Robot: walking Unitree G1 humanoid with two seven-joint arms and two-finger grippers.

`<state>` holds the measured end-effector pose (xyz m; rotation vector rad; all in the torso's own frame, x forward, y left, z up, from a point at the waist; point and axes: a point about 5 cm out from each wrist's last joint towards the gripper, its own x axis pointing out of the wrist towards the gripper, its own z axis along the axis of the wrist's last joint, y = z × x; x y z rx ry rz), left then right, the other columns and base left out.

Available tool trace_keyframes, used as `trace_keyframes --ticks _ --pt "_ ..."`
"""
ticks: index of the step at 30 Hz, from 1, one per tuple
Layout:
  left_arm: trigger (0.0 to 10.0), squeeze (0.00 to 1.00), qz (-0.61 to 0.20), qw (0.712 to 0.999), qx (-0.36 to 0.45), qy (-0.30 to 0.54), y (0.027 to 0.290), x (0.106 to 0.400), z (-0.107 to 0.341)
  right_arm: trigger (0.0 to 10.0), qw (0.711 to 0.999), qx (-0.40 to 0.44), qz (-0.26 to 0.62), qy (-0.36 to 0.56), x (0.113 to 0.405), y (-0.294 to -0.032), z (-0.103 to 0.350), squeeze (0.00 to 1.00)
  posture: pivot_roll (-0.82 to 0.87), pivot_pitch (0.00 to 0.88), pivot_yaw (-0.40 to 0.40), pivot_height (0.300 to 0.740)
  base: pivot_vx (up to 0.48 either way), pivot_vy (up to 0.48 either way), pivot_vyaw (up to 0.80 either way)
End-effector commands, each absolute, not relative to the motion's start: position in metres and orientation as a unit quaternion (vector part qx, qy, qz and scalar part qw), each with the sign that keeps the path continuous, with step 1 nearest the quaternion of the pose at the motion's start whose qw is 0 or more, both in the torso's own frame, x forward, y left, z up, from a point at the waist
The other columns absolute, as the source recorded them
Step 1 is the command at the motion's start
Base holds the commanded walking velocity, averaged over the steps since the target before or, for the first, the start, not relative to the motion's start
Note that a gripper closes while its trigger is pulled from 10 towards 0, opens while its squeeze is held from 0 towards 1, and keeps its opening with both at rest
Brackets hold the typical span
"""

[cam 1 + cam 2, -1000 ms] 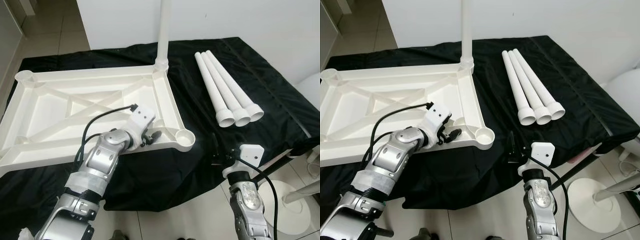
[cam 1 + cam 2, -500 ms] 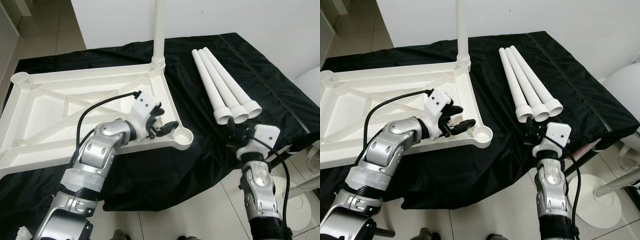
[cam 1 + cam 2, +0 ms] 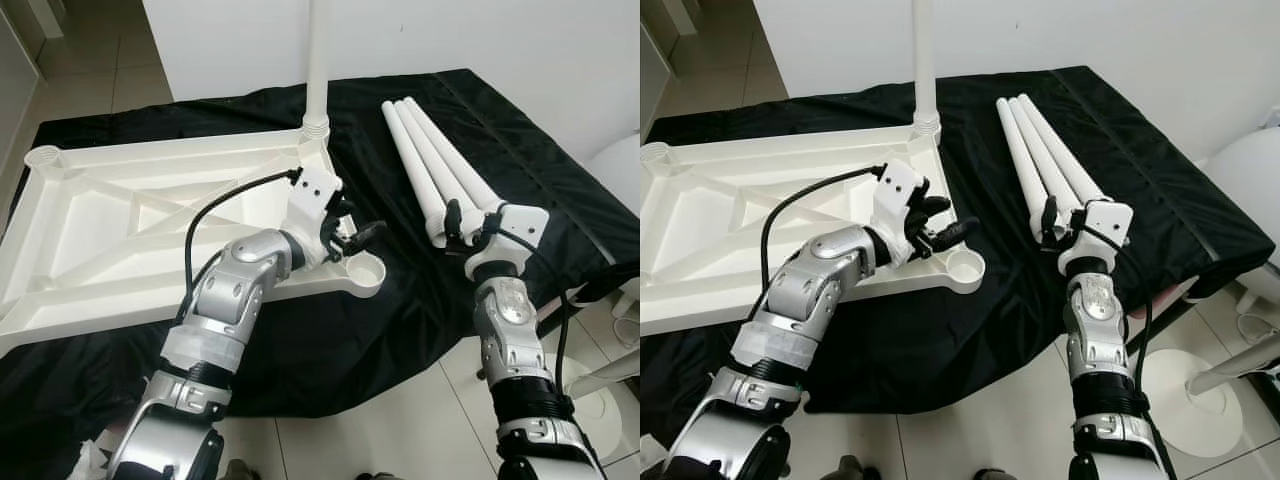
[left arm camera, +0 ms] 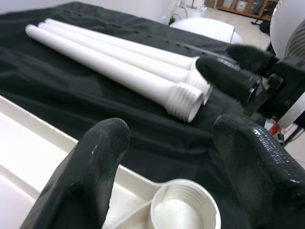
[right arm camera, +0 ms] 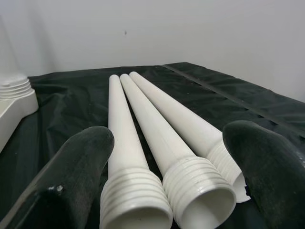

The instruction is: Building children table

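A white plastic table top (image 3: 100, 158) lies upside down on the black cloth, with one white leg (image 3: 318, 60) standing upright in its far right corner. Its near right corner socket (image 3: 366, 270) is empty. My left gripper (image 3: 358, 222) hovers open just above that socket (image 4: 186, 210), holding nothing. Three loose white legs (image 3: 430, 165) lie side by side on the cloth to the right, threaded ends toward me. My right gripper (image 3: 470, 222) is open at those threaded ends (image 5: 157, 191), its fingers on either side of the bundle, not closed on any leg.
The black cloth (image 3: 540, 160) covers a low platform whose near edge drops to a tiled floor. A round white stand base (image 3: 1195, 410) sits on the floor at the right. A white wall rises behind.
My right gripper has moved forward from near the cloth's near edge to the threaded ends of the three legs. My left gripper has shifted right along the table top's rim to the corner socket.
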<state>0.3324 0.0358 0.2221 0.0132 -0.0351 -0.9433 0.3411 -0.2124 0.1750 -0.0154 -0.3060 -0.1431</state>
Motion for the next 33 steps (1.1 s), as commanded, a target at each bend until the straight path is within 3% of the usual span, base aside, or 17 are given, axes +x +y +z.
trace_keyframes --ticks 1,11,20,26,33 --pt "10.0 0.0 -0.39 0.921 0.005 -0.006 0.036 0.339 0.223 10.0 0.985 -0.011 -0.073 -0.153 0.344 -0.215 0.179 0.0 0.0 0.089 0.08 0.74 0.0 0.0 0.0" --pt "10.0 0.0 -0.356 0.934 0.003 -0.007 0.033 0.346 0.225 10.0 0.991 -0.015 -0.067 -0.116 0.355 -0.208 0.169 0.0 0.01 0.103 0.077 0.74 0.0 0.0 0.0" --pt "10.0 0.0 -0.41 0.911 0.038 -0.002 0.033 0.34 0.21 10.0 0.994 -0.002 -0.049 -0.094 0.357 -0.204 0.162 0.0 0.02 0.113 0.019 0.74 0.0 0.0 0.0" --pt "10.0 0.0 -0.397 0.917 0.044 -0.009 0.03 0.341 0.211 10.0 0.996 0.0 -0.03 -0.083 0.359 -0.202 0.159 0.0 0.03 0.115 0.005 0.74 0.0 0.0 0.0" --pt "10.0 0.0 -0.357 0.934 -0.009 -0.011 0.028 0.341 0.216 10.0 0.997 0.006 -0.034 -0.065 0.363 -0.208 0.155 0.0 0.05 0.115 -0.006 0.74 0.0 0.0 0.0"
